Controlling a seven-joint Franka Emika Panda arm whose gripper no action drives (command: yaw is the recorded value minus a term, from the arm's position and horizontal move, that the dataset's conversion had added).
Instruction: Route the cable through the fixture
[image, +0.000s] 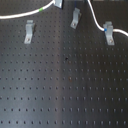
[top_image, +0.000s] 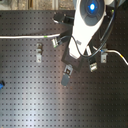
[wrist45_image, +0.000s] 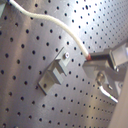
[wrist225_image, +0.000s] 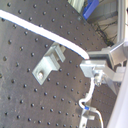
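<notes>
White cable (image: 95, 22) w/ green (image: 41, 9) & blue bands (image: 106, 28); black perforated board (image: 65, 85); grey clips (image: 29, 31)

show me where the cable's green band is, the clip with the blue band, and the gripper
green band (image: 41, 9): first exterior view, on the tape wrapped round the cable.
clip with the blue band (image: 108, 34): first exterior view, on its metal body.
gripper (wrist225_image: 89, 64): second wrist view, between fingertips pinching the cable.

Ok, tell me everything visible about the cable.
The cable is a thin, white, flexible cord lying in curves over the black perforated board. It carries a green band and a blue band where it passes a metal clip. In both wrist views the end effector is closed on it beside another clip.
</notes>
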